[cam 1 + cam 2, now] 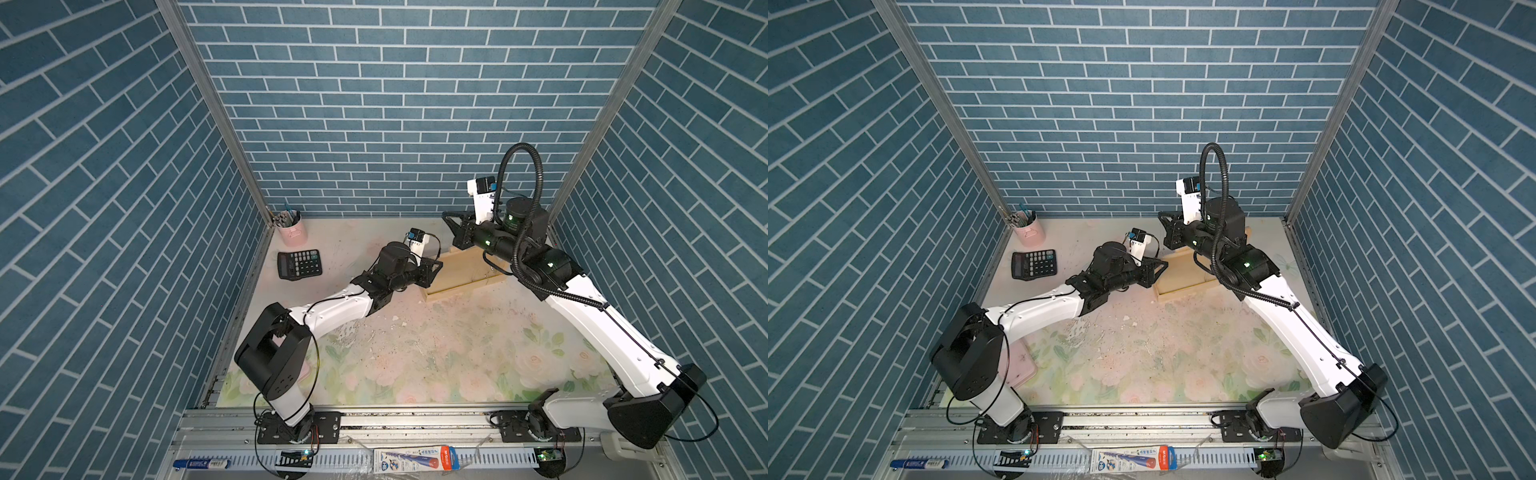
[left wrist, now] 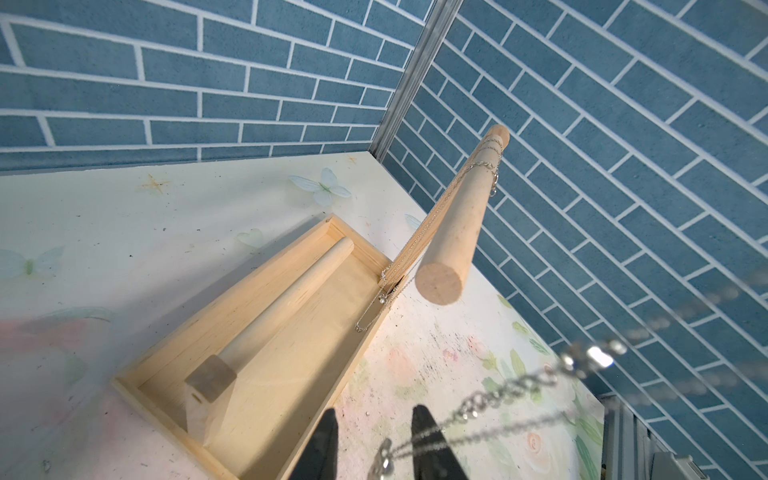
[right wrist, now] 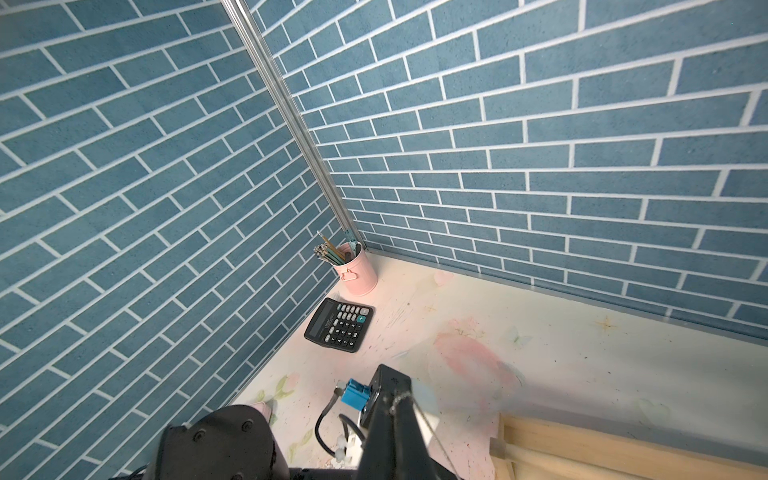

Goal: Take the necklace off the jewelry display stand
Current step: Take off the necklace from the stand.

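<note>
stand: pale natural-wood jewelry display stand (image 1: pixel 461 276) sits back right on the floral-print tabletop (image 1: pixel 415 353), between the two grippers.
necklace: thin silver chain necklace (image 2: pixel 484 164) is wound round the bar end away from the left gripper; one strand hangs by the post into the tray.
left gripper (image 2: pixel 374 411): fingers parted, a blurred strand crossing between them.
right gripper (image 3: pixel 392 401): clenched on a fine strand of the chain.
corner: black calculator (image 1: pixel 300 264) beside a pink pencil cup (image 1: pixel 293 232).
</note>
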Robot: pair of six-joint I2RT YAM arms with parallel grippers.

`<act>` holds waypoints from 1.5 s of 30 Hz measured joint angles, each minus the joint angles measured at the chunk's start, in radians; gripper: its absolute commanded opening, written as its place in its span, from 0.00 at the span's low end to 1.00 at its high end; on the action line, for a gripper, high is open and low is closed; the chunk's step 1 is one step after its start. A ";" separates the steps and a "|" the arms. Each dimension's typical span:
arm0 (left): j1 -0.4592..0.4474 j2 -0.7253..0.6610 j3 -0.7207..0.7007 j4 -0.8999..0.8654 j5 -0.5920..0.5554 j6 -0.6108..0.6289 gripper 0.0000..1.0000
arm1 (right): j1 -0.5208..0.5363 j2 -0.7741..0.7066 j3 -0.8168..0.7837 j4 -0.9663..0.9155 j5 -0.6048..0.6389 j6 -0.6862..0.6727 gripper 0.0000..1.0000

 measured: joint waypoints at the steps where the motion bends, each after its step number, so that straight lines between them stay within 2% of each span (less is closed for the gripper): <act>1: 0.000 0.000 0.000 0.000 0.001 0.000 0.27 | 0.000 0.000 0.000 0.000 0.000 0.000 0.00; 14: 0.000 0.000 0.000 0.006 0.011 0.000 0.17 | 0.001 0.000 0.000 0.000 0.000 0.000 0.00; 45: 0.000 -0.026 0.000 -0.031 0.030 0.037 0.03 | 0.002 0.000 0.000 0.000 0.001 0.000 0.00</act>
